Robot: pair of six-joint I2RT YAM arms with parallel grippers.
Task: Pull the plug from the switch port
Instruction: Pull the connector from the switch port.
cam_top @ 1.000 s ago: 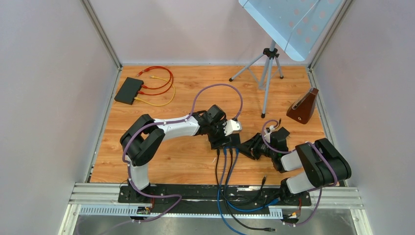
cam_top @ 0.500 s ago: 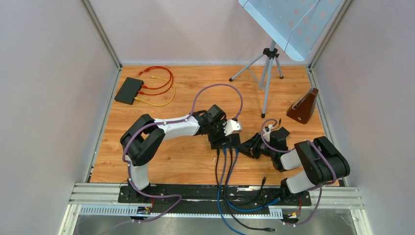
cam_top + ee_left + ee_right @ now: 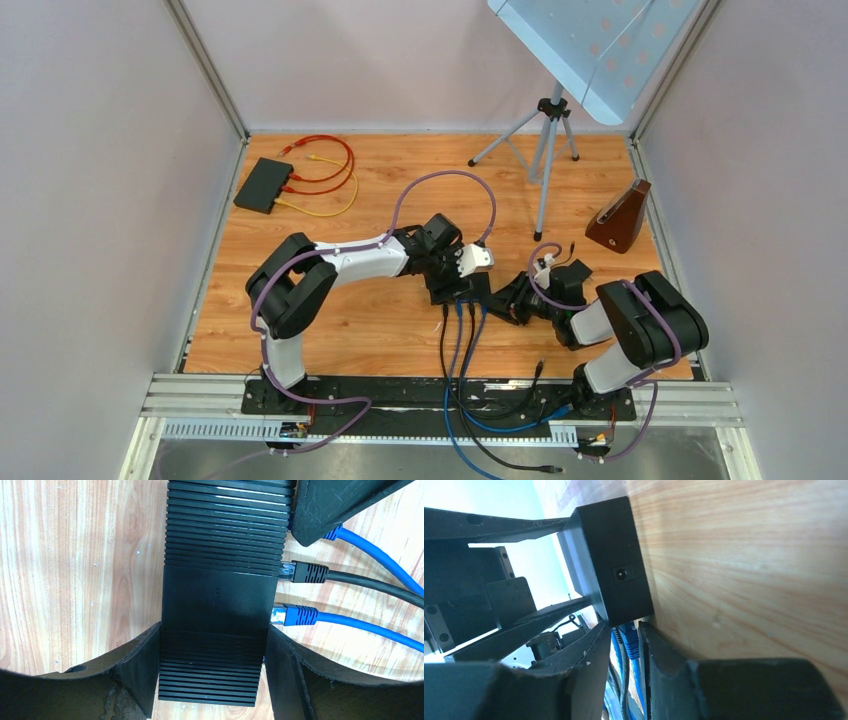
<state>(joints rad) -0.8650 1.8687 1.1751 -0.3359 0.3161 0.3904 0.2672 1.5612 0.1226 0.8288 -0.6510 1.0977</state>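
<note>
Nudging closer to switch (image 3: 220, 595) than before, right tool (image 3: 624, 630) flanks blue plug (image 3: 629, 641).

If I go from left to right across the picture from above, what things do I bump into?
Small black box in the far corner → left gripper, clamped on the switch → right gripper → brown wedge. The tripod is left out, since it overlaps the right gripper.
</note>
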